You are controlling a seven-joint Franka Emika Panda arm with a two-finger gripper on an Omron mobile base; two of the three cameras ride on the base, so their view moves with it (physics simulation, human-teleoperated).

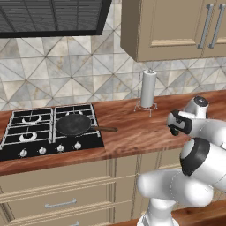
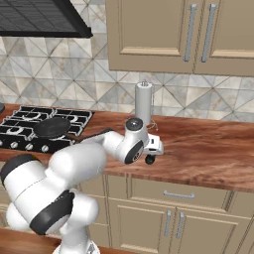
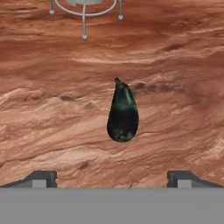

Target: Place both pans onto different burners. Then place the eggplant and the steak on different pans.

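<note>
A dark eggplant (image 3: 123, 114) lies on the wooden counter (image 3: 52, 109), its stem end pointing away from me in the hand view. My gripper (image 3: 111, 177) hangs open above it, one fingertip on each side and neither touching it. From the right base view, the gripper (image 2: 150, 157) points down at the counter in front of the paper towel holder. A blackish pan (image 1: 73, 124) with a long thin handle sits on the front right burner of the cooktop (image 1: 44, 151). The left burners (image 1: 28, 137) are bare. The steak is out of view.
A paper towel roll on a wire stand (image 1: 148, 89) stands at the back of the counter, just beyond the eggplant. Wall cabinets (image 1: 176, 26) and a range hood (image 1: 48, 17) hang overhead. The pan's handle (image 1: 106, 129) sticks out over the wood.
</note>
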